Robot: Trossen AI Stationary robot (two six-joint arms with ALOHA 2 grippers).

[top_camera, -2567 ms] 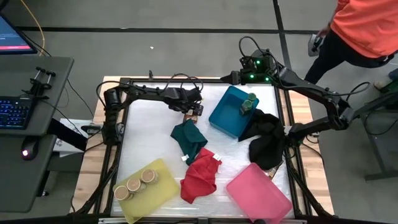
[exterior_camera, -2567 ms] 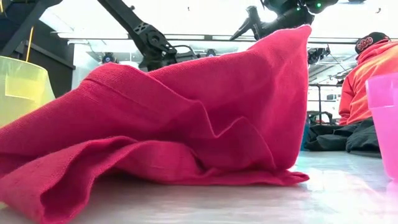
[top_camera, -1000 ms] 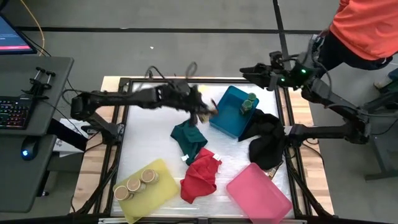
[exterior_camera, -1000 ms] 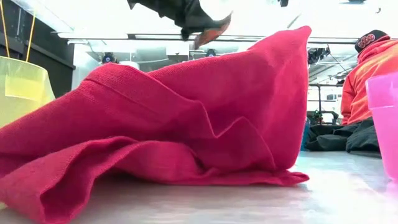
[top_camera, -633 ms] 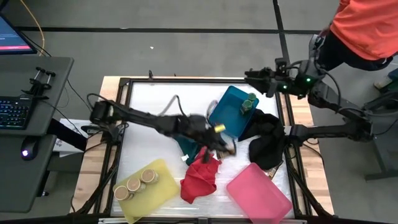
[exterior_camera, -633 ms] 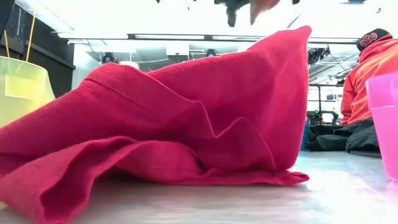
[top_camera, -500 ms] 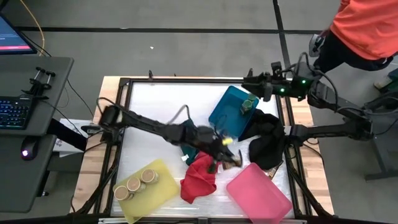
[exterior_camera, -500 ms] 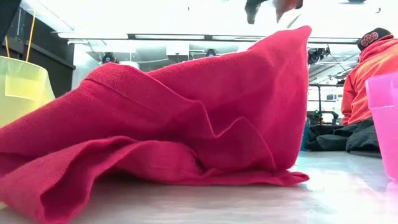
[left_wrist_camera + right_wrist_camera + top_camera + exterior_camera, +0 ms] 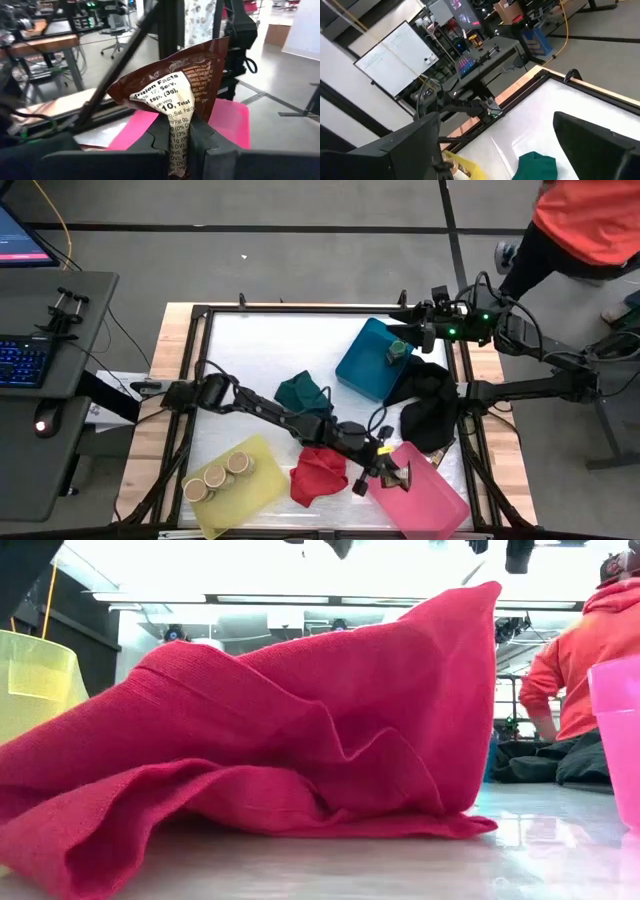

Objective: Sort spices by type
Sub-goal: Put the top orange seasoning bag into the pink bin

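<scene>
Left pincer (image 9: 177, 142) pinching brown packet (image 9: 172, 92) over pink tray (image 9: 430, 498), right pincer (image 9: 495, 150) spread, red cloth (image 9: 280, 730) blocking low view

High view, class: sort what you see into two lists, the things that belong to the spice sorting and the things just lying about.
Belongs to the job:
- brown packet, clamped in the left gripper over the pink tray
- tan-lidded jars in the yellow tray
- green-lidded jar in the blue tray, near the right gripper

Lying about:
- red cloth
- green cloth
- black cloth
</scene>
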